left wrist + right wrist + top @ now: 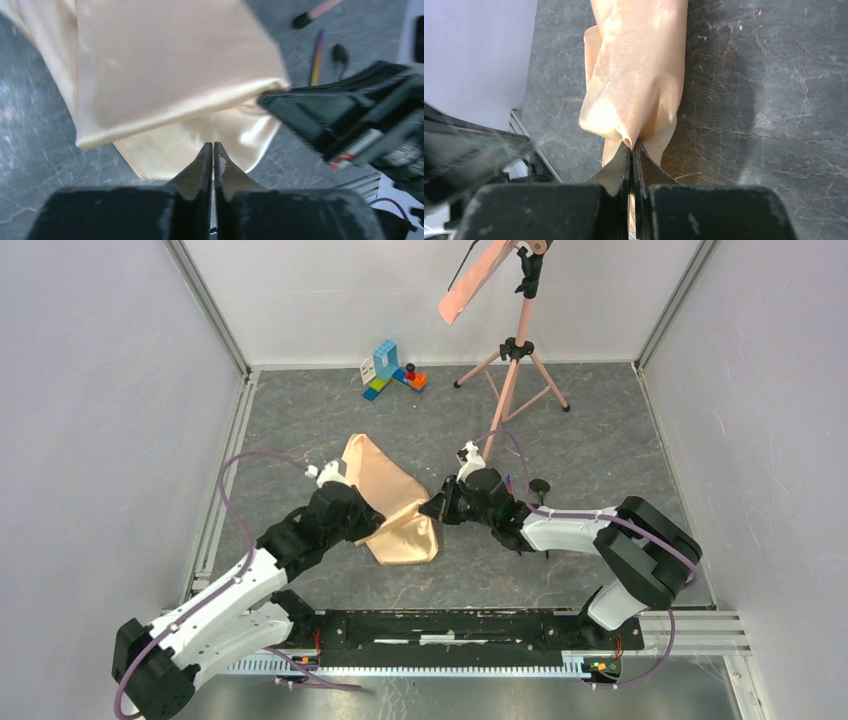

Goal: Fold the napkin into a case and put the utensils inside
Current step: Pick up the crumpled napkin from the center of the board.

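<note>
Between the two claws, the large peach-tan satin cloth napkin [395, 495] lay on the dark grey marbled desk [620, 440], loosely folded with an upper flap draped over a lower layer. The left claw [213, 147] was clenched, its tips empty above the lower layer. The right claw [631, 147] was clenched on a bunched fold at the napkin's corner, ahead and to the right of the left claw. Beyond the right claw, clear of the napkin, the iridescent purple-gold blade-like utensil [316, 60] and the thin black round-ended utensil [341, 52] lay side by side on the desk.
</note>
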Controlling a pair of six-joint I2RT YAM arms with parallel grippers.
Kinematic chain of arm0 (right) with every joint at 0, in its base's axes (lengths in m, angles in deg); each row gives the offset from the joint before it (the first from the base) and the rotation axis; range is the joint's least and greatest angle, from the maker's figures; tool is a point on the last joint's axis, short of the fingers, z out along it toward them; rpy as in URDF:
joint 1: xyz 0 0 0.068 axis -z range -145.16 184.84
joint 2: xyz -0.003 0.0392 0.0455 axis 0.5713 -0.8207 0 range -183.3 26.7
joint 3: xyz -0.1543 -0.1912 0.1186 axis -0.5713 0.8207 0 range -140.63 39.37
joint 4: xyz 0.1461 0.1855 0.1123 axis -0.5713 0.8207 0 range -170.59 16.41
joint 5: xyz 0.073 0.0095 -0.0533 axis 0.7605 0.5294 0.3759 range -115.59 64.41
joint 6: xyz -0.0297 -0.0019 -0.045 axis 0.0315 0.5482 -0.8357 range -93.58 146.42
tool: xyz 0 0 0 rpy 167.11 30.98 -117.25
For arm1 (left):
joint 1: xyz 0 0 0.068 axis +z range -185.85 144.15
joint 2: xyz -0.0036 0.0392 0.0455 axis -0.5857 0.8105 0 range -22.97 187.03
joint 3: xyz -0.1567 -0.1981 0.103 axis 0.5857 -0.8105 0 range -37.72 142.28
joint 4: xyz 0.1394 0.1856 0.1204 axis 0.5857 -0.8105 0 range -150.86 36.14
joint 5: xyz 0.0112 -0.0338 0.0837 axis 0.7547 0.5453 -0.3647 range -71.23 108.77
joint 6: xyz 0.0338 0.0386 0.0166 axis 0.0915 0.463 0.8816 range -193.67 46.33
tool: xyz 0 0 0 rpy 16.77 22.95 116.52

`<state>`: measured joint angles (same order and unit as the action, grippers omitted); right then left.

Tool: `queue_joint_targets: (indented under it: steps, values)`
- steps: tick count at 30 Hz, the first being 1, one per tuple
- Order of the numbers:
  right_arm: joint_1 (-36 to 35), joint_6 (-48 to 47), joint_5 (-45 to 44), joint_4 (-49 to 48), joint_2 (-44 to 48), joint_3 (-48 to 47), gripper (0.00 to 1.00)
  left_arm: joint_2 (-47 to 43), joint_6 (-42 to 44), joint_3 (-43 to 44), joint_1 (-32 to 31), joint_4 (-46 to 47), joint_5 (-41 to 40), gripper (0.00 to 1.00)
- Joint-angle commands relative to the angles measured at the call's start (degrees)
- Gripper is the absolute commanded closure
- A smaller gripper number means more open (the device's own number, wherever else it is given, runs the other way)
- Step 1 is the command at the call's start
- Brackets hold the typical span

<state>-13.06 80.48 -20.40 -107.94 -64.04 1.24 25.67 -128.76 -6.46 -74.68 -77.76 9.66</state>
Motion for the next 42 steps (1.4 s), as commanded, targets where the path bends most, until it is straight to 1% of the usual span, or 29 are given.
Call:
queue_joint_targets:
  steps: [1,3,4,5,6,7,9,10,11,13,16,17,21,25,30,35,37,39,40,41,42]
  values:
    - [-0.14,-12.41,3.77,1.06,3.48,-3.27,0.97,-4.9,8.81,9.12,-0.13,-5.42,-3.69,0.98]
    - [-0.18,-17.5,2.9,4.53,4.54,-4.81,1.0,-6.38,10.18,12.75,-0.11,-8.37,-3.72,0.98]
    - [-0.01,-17.98,2.22,4.99,5.13,-4.7,1.0,-6.58,10.33,14.29,-0.12,-10.26,-3.48,0.98]
    - [0.29,-17.86,2.57,5.05,5.73,-4.67,1.0,-6.54,10.43,15.75,-0.11,-12.38,-2.82,0.91]
    - [0.59,-16.4,3.27,5.45,6.19,-4.95,1.0,-6.46,10.49,16.33,-0.11,-13.48,-1.6,0.75]
    - [0.71,-13.98,3.48,6.04,6.53,-5.25,1.0,-6.33,11.38,16.05,-0.11,-13.24,1.79,0.53]
    - [0.7,-5.48,2.58,8.41,7.15,-5.87,1.0,-6.77,15.41,13.68,-0.2,-9.02,10.66,0.2]
    - [0.62,0.62,1.9,9.1,7.47,-5.78,1.0,-7.29,16.66,12.06,-0.17,-6.93,13.64,0.07]
    - [0.54,5.08,2.0,8.19,7.63,-5.29,1.0,-8.42,18.28,10.8,-0.28,-5.37,15.97,0.01]
    - [0.52,14.35,2.11,8.37,7.67,-5.54,1.0,-11.19,21.05,7.37,-0.37,-1.28,18.22,0.0]
    - [0.46,21.99,2.65,8.79,7.28,-7.53,1.0,-12.66,24.56,4.36,-0.6,2.11,20.18,0.0]
    - [0.4,24.0,2.68,8.25,7.24,-7.78,1.0,-12.34,24.95,3.89,-1.11,2.87,19.14,0.0]
    - [-0.45,29.26,0.38,7.7,7.43,-9.98,1.0,-8.73,25.89,3.19,-5.67,4.72,9.43,0.0]
    - [-1.8,33.12,-3.62,11.2,7.67,-12.26,1.0,-2.65,27.07,3.64,-11.88,8.41,0.33,0.0]
    - [-2.7,38.0,-8.23,12.07,8.18,-11.81,1.0,3.89,25.76,3.97,-17.09,9.64,-13.73,0.0]
    - [-4.02,41.99,-13.57,12.53,9.96,-9.77,1.0,8.79,23.11,5.13,-19.11,7.53,-26.32,0.0]
    - [-4.61,43.18,-16.22,13.17,10.69,-9.26,1.0,10.9,22.72,5.57,-19.16,7.47,-28.07,0.01]
    - [-5.17,43.38,-18.53,14.44,10.92,-9.8,1.0,12.03,21.27,5.83,-19.16,7.63,-29.39,0.07]
    - [-5.31,43.26,-18.96,15.08,10.83,-10.23,1.0,12.18,21.28,5.95,-19.15,8.13,-29.46,0.13]
    - [-5.36,42.94,-19.07,15.26,10.63,-10.52,1.0,12.07,21.54,5.98,-19.16,8.71,-29.33,0.23]
    - [-5.36,42.48,-18.96,15.24,10.46,-10.72,1.0,11.8,22.03,6.39,-19.17,9.06,-29.22,0.36]
